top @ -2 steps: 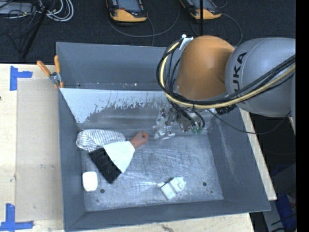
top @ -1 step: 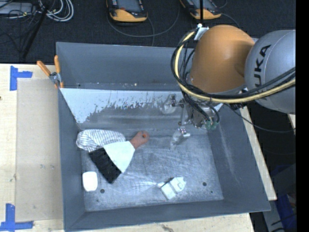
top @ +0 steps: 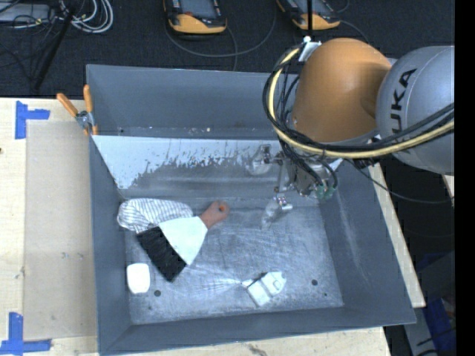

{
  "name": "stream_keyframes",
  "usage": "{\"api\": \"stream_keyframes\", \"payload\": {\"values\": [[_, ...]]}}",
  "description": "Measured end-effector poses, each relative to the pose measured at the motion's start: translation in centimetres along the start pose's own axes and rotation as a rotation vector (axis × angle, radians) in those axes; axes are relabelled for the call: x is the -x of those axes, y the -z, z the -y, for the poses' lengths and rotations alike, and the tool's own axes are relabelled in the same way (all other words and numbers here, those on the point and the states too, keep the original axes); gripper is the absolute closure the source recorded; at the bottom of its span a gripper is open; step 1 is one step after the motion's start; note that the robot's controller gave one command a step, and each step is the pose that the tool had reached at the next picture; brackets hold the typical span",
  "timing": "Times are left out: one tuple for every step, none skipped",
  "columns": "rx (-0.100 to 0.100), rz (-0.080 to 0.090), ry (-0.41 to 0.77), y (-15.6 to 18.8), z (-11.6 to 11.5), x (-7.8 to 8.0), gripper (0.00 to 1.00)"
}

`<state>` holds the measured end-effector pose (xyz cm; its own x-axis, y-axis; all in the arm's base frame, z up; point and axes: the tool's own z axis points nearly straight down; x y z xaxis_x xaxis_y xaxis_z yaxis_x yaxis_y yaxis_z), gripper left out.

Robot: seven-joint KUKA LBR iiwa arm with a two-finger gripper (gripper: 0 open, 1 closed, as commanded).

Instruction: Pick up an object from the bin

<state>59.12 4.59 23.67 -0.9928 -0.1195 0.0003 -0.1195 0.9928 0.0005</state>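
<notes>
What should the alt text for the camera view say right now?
The gripper hangs low over bare floor of the grey bin, right of a reddish handle. At the left lie a striped cloth, a white brush with black bristles and a small white block; another small white thing lies near the front.

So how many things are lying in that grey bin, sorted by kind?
Striped cloth: 1
White brush with a brown handle: 1
Small white block: 1
Small white irregular piece: 1
Total: 4
</notes>
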Motion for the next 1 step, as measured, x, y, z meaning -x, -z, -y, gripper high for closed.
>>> {"api": "stream_keyframes", "payload": {"values": [[-0.001,0.009,0.007,-3.98,-0.67,0.42,0.0]]}}
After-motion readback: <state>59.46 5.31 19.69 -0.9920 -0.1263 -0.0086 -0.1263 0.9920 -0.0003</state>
